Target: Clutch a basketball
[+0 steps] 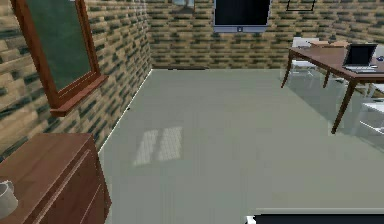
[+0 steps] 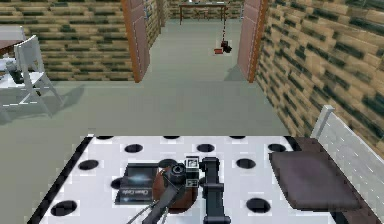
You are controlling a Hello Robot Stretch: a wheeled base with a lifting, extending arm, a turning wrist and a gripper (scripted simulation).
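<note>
Well, forward view, L to R: a framed green board (image 1: 62, 45) hangs on the brick wall; below it is a wooden dresser (image 1: 50, 185) w/ a small pale cup-like thing (image 1: 6, 198) at its left edge; bare grey floor in the middle; a dark screen (image 1: 242, 12) on the far wall; at the right a wooden table (image 1: 325, 60) w/ a laptop (image 1: 360, 55) on it and white chairs (image 1: 300, 68) beside it.

Arm side view, L to R: a white chair (image 2: 30, 70) near the left edge; a brick doorway beyond, w/ a small dark-and-red thing (image 2: 222, 45) on the floor past it; at the bottom a white dotted bed (image 2: 100, 165); on it a dark boxy thing (image 2: 137, 186); just right of that the gripper (image 2: 165, 200), over the bed; a brown rounded blob (image 2: 183, 203) sits at it, too small to say if it's the basketball; can't tell whether the gripper holds anything; then the arm bar (image 2: 212, 190); a dark brown pillow (image 2: 310, 175) w/ a white headboard (image 2: 350, 150) at the right.
</note>
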